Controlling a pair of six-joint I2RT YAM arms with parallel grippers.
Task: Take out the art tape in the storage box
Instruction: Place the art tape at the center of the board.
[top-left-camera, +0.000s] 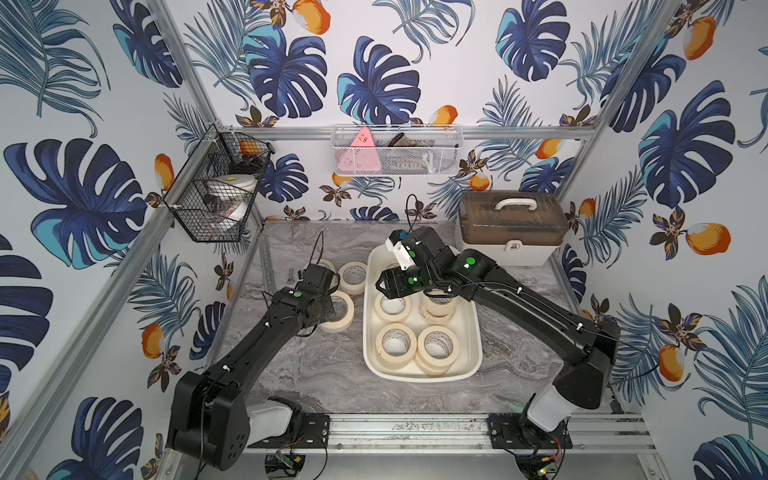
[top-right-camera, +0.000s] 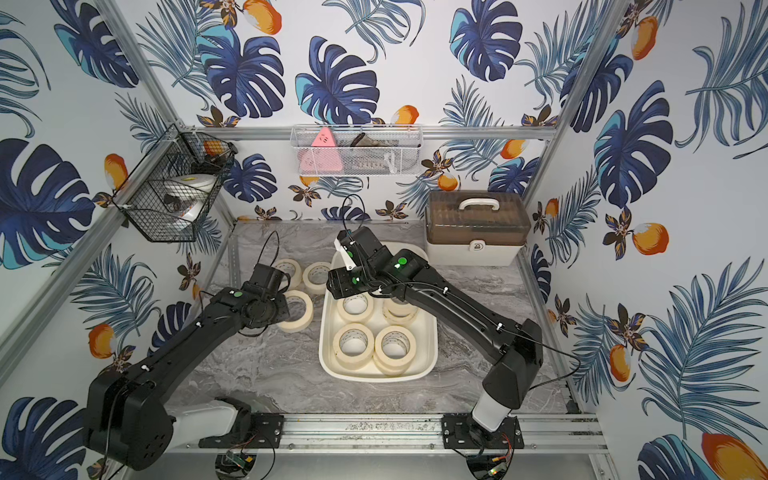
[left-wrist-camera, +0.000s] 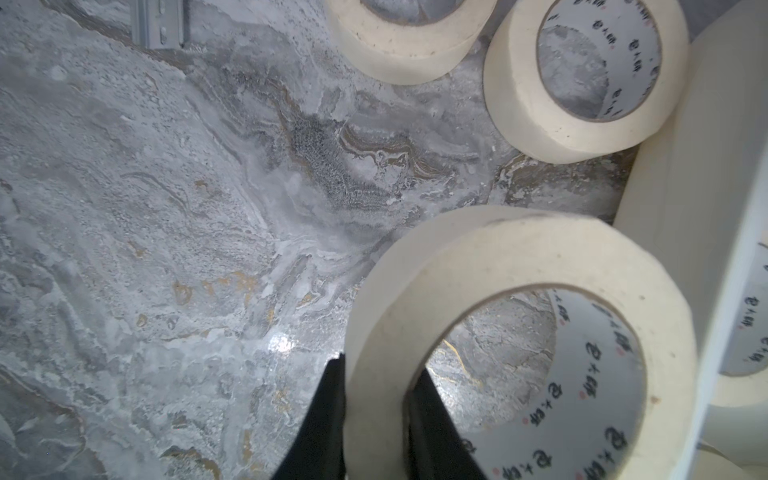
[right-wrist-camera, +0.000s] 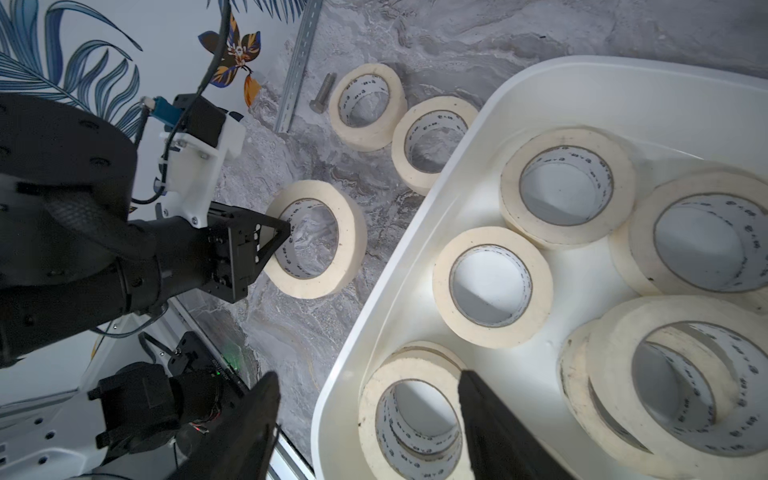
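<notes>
On a grey marbled table (top-left-camera: 316, 374) walled with leaf-print paper, two black arms reach in from the near edge, the left arm (top-left-camera: 257, 340) toward the far left and the right arm (top-left-camera: 536, 309) toward the middle. At the table's middle sits the storage box (top-left-camera: 477, 345), a lidless white tub with its long sides running from near to far. A cream case (top-left-camera: 513, 232) with a brown see-through lid and white handle stands at the far right corner, just beyond the tub. A black wire basket (top-left-camera: 208, 199) hangs on the left frame post and a white mesh basket (top-left-camera: 395, 153) on the back rail, both above the table. Most of the art tape (top-left-camera: 396, 345), cream rolls with white printed cores, lies flat inside the tub, some of it stacked, as both top views show. Two more rolls lie on the table just beside the tub's left side, toward the far left corner. The right gripper (right-wrist-camera: 368, 374) hangs over the tub's left rim with jaws wide and nothing between them, one stack (right-wrist-camera: 411, 415) just below it. The left gripper (left-wrist-camera: 378, 365) is narrow, clamped on the wall of a third roll held above the table, one finger outside and one in the core. A small steel bolt (right-wrist-camera: 322, 93) lies by the left edge, just beside the farthest roll
</notes>
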